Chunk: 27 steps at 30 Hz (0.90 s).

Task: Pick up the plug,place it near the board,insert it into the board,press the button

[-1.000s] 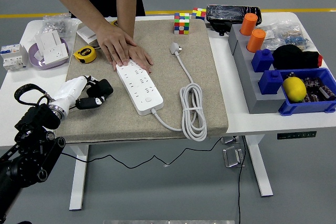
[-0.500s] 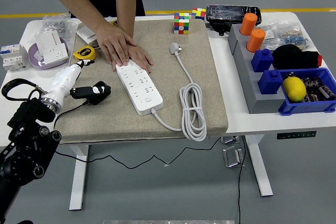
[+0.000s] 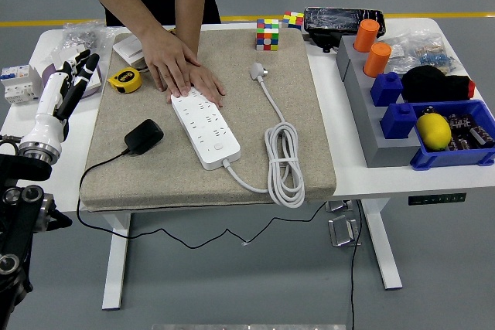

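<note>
Change: since the earlier frames the left hand (image 3: 68, 83) has let go of the black plug (image 3: 144, 136), pulled back to the left and risen; the plug now lies on the mat by itself.
Left hand: white, fingers straight and slightly spread, pointing far and a little right; it holds nothing and is above the table's left end, near the purple bowl (image 3: 51, 76).
Right hand: out of view.
Plug: black adapter block lying flat on the beige mat (image 3: 286, 90), left of the board; its long axis runs from near-left to far-right, and its black cord leaves the near-left end and drops over the mat's left edge.
Board: white power strip (image 3: 205, 125) on the mat, long axis from far-left to near-right, well apart from the plug; its white cable (image 3: 285, 161) lies coiled to the right.
Person: at the far side, both hands (image 3: 184, 73) pressed flat on the far end of the board.
Nearby: yellow tape measure (image 3: 124, 79) on the mat near its far-left edge; colour cube (image 3: 267, 34) at the mat's far edge.
Right side of table (image 3: 340, 175): grey stand with orange cylinders (image 3: 372, 46) and blue blocks.
</note>
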Available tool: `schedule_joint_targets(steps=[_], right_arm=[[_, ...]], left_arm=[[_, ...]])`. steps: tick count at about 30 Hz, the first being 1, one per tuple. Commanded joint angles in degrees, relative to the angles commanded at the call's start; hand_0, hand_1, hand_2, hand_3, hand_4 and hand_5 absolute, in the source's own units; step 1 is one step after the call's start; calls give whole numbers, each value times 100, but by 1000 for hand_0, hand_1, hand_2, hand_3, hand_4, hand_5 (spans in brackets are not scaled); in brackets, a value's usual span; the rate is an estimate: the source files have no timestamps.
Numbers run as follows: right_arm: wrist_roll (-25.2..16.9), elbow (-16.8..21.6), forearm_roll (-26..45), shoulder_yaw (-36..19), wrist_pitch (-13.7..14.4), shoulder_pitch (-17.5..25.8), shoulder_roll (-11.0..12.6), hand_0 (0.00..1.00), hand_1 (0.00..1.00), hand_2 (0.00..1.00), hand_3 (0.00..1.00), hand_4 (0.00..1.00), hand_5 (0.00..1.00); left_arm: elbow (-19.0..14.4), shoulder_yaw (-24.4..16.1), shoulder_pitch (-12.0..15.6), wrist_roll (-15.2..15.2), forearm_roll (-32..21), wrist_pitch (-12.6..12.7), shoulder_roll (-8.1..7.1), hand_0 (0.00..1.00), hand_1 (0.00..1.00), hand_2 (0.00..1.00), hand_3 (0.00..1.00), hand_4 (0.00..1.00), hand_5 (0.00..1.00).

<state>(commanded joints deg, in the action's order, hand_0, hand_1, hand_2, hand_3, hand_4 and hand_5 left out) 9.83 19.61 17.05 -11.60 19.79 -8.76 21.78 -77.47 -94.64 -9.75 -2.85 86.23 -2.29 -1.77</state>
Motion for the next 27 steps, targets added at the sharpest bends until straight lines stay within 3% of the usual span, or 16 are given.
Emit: schedule_joint_targets(steps=[5,13,27], right_arm=[[-4,16,-73,-39,11,28,-19,801,778,762,782,998,998],[-5,25,-87,7,31,68,-37,801,778,762,782,998,998],[9,18,-108,-3,76,147,-103,800,777,762,782,998,998]], left_arm=[[-259,-212,308,-114,-1229,-271,123,803,835,810,809,998,998],[-596,-445,587,-133,-3036,-252,177,792,814,788,800,998,998],[-747,-500,695,-190,-2817,-98,177,777,798,774,792,998,998]])
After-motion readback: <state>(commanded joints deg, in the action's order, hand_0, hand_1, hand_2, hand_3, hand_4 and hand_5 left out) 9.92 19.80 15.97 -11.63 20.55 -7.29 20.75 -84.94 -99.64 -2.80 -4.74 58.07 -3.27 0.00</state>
